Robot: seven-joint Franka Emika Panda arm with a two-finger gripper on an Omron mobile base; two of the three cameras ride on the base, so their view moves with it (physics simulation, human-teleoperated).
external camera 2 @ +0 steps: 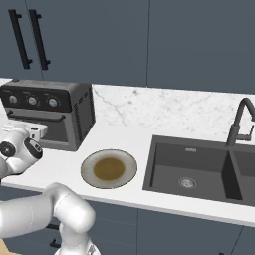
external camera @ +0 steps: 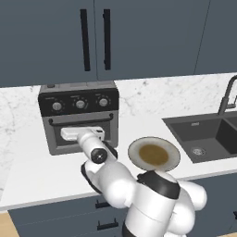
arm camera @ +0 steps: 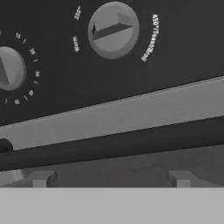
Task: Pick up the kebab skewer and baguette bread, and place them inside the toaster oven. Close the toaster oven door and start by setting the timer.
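Claw [external camera: 69,134] of the white arm, jaws spread wide and holding nothing, faces the closed grey drop-down door [external camera: 81,132] of the boxy grey toaster oven [external camera: 78,115], just below its black bar handle [arm camera: 109,146]. Oven stands on the white marble tabletop [external camera: 37,171]; a round beige plate [external camera: 153,153] lies beside it.

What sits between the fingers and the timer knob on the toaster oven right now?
The oven door's black handle bar. The gripper is open and right up against the closed toaster oven door. In the hand view the black handle bar crosses just ahead, with the knobs on the panel above it, unobstructed.
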